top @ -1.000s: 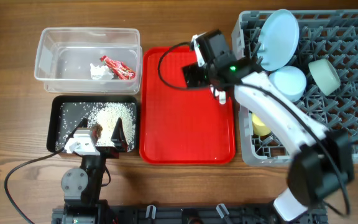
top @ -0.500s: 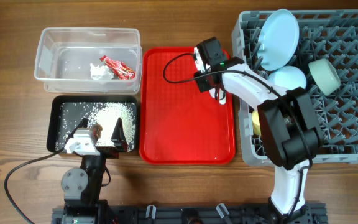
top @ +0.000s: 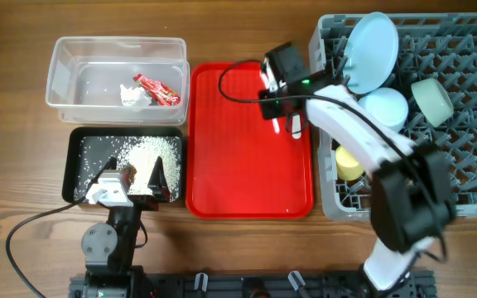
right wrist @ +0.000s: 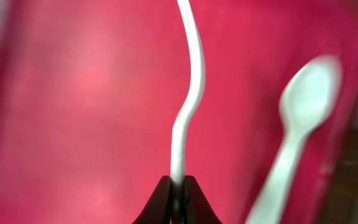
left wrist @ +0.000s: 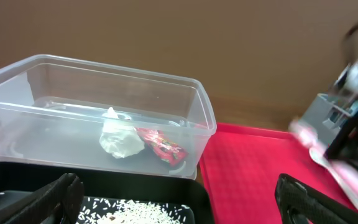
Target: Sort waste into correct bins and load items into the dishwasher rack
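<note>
My right gripper (top: 277,113) hangs over the red tray's far right part, shut on the handle of the white fork (right wrist: 189,106). The white spoon (right wrist: 301,109) lies on the tray just beside it (top: 295,126). My left gripper (left wrist: 185,208) stands open over the black tray (top: 77,136), which holds the rice scraps (top: 151,151). The clear tub (top: 65,70) contains the red wrapper (top: 157,89) and the white tissue (top: 131,95). In the grey rack (top: 462,165) are the blue plate (top: 369,50), blue bowl (top: 385,109), mint bowl (top: 431,99) and yellow cup (top: 348,163).
The red tray (top: 247,178) lies between the two bins and the rack, bare apart from the cutlery. The right arm reaches from the front right across the rack's left edge. A cable loops over the tray's far end.
My right gripper has closed from wide open onto the fork handle, and the arm's pose over the rack's left edge has shifted. The left arm has not moved.
</note>
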